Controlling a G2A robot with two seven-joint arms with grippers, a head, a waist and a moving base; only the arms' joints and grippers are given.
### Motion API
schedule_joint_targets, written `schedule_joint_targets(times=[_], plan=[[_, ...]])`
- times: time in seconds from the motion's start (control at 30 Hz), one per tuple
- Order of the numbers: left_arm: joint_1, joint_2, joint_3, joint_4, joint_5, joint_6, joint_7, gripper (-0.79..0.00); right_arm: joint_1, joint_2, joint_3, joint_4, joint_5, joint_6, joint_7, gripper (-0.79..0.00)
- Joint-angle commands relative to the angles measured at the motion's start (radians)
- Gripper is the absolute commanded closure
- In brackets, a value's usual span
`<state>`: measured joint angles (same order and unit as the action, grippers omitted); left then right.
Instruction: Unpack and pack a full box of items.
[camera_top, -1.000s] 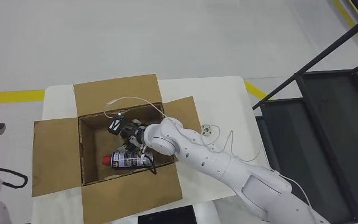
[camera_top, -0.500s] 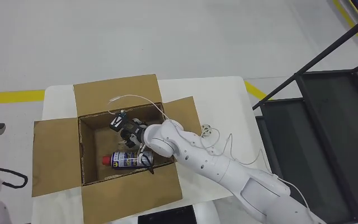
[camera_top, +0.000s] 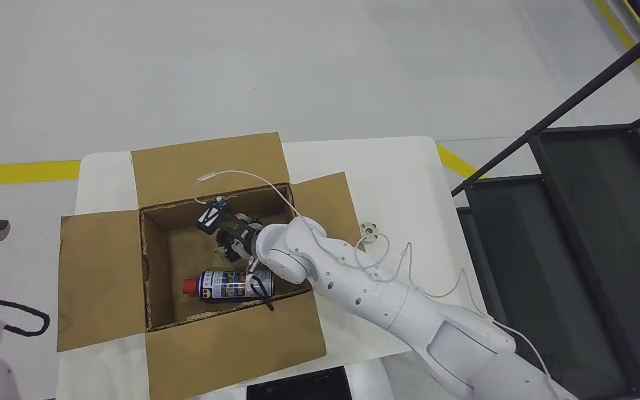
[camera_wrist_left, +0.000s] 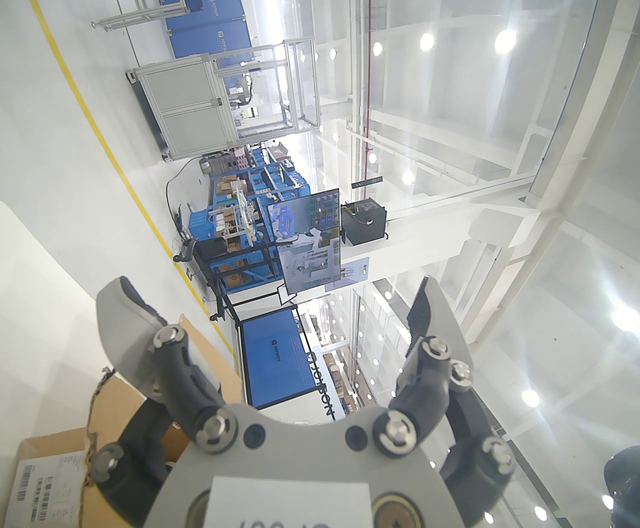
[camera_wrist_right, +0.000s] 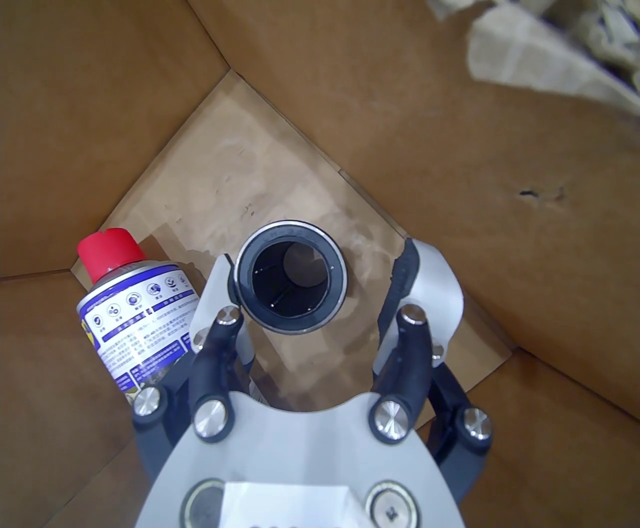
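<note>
Inside, round ring on cardboard

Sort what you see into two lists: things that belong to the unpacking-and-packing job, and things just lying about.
Job in hand:
cardboard box
spray can, lying inside the box
black ring, inside the box
right claw, open, one finger on each side of the ring

Lying about:
small round white part on the white table, beside the box
left claw, open, empty

The box is seen from high above in the top view and from close inside in the right wrist view. The left wrist view is turned up, away from it.
</note>
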<state>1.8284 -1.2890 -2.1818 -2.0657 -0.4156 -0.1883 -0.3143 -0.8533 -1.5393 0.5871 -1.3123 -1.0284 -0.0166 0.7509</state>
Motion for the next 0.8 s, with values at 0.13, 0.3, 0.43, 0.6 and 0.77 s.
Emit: schedule_joint_targets(times=[0.13, 0.3, 0.43, 0.6, 0.77], plan=[[0.000, 0.000, 0.000, 0.000, 0.000, 0.000, 0.000, -0.785, -0.008, -0.005, 0.009, 0.005, -0.011, 0.000, -0.012, -0.468], [0.000, 0.000, 0.000, 0.000, 0.000, 0.000, 0.000, -0.785, -0.012, -0.010, 0.010, 0.009, -0.027, 0.003, -0.016, -0.489], [0.000, 0.000, 0.000, 0.000, 0.000, 0.000, 0.000, -0.785, -0.013, -0.017, 0.007, 0.011, -0.037, 0.002, -0.016, -0.496], [0.000, 0.000, 0.000, 0.000, 0.000, 0.000, 0.000, -0.785, -0.012, -0.026, 0.004, 0.018, -0.040, -0.004, -0.018, -0.440], [0.000, 0.000, 0.000, 0.000, 0.000, 0.000, 0.000, -0.785, -0.011, -0.031, 0.010, 0.020, -0.041, -0.014, -0.022, -0.111]])
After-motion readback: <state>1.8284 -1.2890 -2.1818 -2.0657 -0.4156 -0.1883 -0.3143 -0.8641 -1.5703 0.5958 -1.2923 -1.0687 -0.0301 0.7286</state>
